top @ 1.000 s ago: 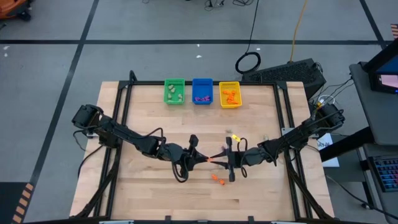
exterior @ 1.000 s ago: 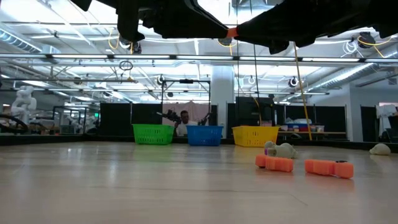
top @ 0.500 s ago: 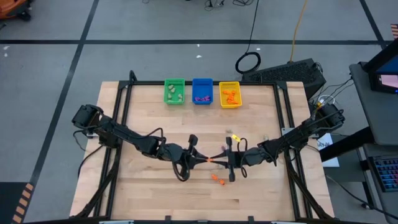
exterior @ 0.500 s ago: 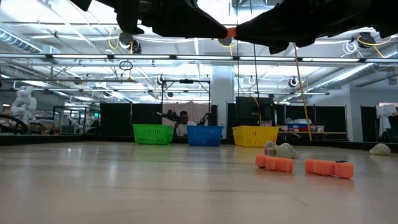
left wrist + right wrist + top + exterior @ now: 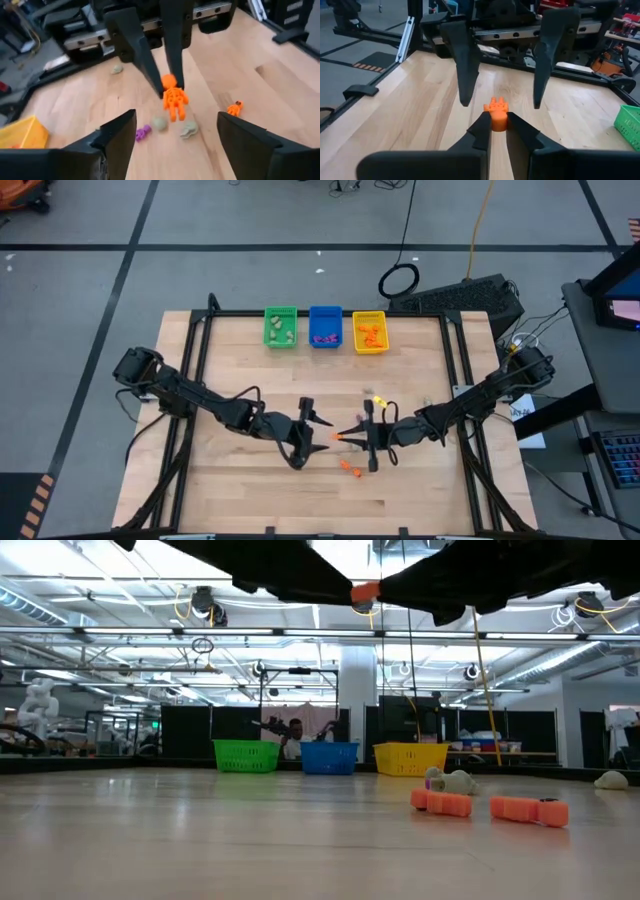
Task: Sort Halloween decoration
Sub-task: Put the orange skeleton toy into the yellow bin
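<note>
An orange skeleton trinket of the Halloween decoration hangs in the air over the table's middle, with my right gripper shut on it. In the high view the right gripper reaches in from the table's right. My left gripper faces it from the left, open. Its two fingers stand on either side of the skeleton without touching it. Loose orange trinkets lie on the table just below. My right gripper pinches the skeleton's head end between its two fingertips. The fingers come nearly level from the table's right. The body sticks out past the tips toward my left gripper, and the whole trinket is lifted clear of the table.
Green, blue and yellow bins stand in a row at the far edge, each holding trinkets. Under the grippers lie a purple trinket, pale ones and an orange one. Another pale one lies far right.
My left gripper has rolled about its own axis and opened wide, letting go of the orange skeleton. The skeleton has stayed in place in the air, held by my right gripper alone. Neither arm has shifted over the table.
</note>
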{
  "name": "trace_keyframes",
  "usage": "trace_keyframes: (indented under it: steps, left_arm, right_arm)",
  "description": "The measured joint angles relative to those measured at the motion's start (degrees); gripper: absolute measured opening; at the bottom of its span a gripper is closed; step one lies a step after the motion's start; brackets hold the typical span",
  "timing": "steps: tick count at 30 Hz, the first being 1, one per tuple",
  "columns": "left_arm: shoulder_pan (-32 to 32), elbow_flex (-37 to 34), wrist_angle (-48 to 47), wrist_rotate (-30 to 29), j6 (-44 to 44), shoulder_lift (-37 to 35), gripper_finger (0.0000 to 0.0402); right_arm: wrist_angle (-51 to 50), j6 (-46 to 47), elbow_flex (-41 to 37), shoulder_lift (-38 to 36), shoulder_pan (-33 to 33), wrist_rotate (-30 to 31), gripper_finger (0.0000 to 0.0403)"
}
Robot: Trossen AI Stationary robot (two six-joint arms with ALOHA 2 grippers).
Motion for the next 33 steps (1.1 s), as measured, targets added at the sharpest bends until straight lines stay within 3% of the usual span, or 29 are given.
trace_keyframes:
  steps: [7, 20, 33]
  left_arm:
    - [-0.6, -5.0, -0.21, -0.33, -5.58, -3.9, 0.0274]
    - [-0.6, -22.78, 21.52, -0.98, -6.88, -13.56, 0.0274]
    - [-0.31, -23.61, 23.43, -1.29, -8.73, -14.07, 0.0274]
  right_arm:
    - [-2.88, 1.55, 0.0, -2.38, 0.42, 0.11, 0.0027]
    - [-9.96, 0.61, 0.01, -7.55, 0.75, 1.5, 0.0027]
    - [-7.21, -9.14, 0.0, -7.63, 0.76, 1.46, 0.0027]
